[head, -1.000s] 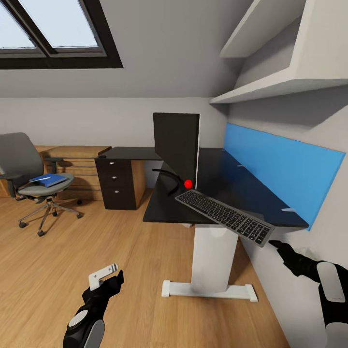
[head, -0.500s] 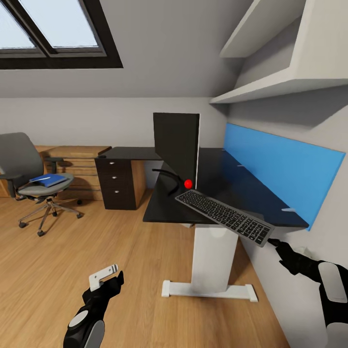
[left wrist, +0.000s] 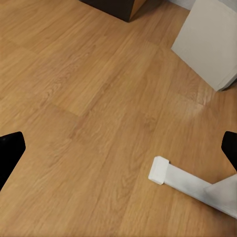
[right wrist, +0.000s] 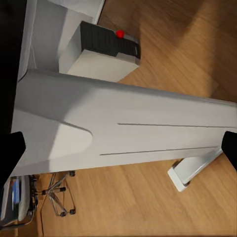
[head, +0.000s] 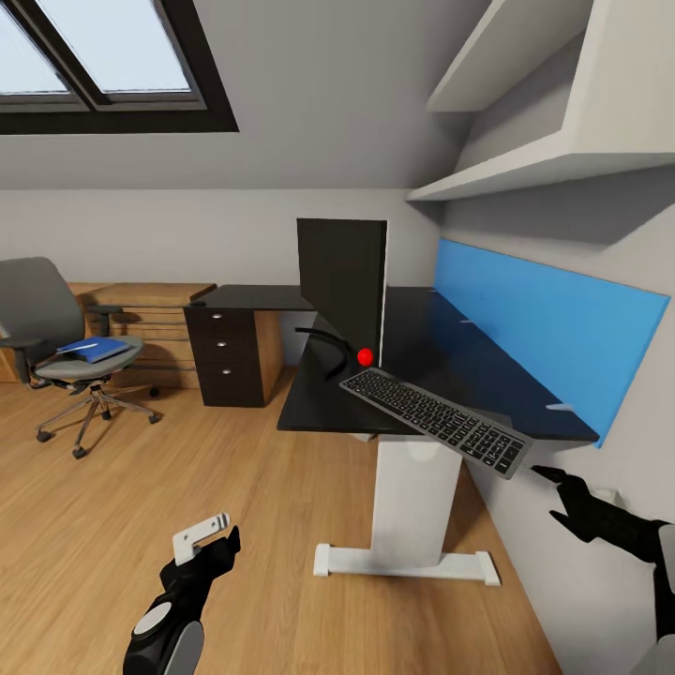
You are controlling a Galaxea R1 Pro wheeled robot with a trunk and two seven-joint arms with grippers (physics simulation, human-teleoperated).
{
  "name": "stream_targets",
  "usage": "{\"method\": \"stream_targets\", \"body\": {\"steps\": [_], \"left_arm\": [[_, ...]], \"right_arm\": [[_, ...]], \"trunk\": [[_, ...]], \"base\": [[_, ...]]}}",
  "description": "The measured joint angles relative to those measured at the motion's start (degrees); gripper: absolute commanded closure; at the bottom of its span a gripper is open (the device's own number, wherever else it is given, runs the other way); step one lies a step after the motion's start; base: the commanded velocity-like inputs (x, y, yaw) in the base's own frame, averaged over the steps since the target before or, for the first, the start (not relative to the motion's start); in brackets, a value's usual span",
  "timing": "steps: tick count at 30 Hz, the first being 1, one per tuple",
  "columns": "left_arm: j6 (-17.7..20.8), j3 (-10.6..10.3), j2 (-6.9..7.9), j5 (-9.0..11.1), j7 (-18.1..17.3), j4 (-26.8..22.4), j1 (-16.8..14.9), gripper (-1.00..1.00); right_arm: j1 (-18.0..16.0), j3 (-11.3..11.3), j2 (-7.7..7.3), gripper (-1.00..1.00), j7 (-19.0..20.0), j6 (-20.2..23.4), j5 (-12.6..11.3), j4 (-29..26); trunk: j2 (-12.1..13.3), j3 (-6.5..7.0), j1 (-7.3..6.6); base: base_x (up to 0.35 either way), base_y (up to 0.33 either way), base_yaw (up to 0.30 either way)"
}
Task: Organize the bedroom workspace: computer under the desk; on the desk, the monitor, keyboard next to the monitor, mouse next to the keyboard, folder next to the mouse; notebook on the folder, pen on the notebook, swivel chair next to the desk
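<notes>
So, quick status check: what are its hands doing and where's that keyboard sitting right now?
Both grippers open and empty, right gripper beside the silver-framed black-keyed keyboard. Keyboard overhangs the black desk corner. Nothing in the way.

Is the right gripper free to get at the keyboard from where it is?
Probably yes. The right gripper is open beside the overhanging end of the keyboard, with nothing between them; the wall crowds its far side.

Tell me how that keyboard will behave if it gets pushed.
The flat silver-grey keyboard with black keys looks stiff, so it should slide as one piece. It sits tilted, overhanging the black desk edge, so a nudge may tip it off. The right claw is near that overhanging end.
</notes>
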Motion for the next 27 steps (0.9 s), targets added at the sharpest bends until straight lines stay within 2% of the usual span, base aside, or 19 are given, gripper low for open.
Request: {"method": "stream_targets", "body": {"steps": [4,27], "left_arm": [[-0.04,-0.02,0.0,-0.02,0.0,0.0,0.03,-1.0],[-0.15,-0.04,-0.06,-0.2,-0.01,0.61,0.0,-1.0]], "right_arm": [[0.0,-0.18,0.0,-1.0,0.04,0.21,-0.01,0.0],[0.0,-0.23,0.14,-1.0,0.1,-0.07,0.11,-0.09]], "trunk": [[0.0,0.0,0.0],[9.21,4.12,-5.05]], "base": [[0.0,0.0,0.0],[0.0,0.0,0.0]]}}
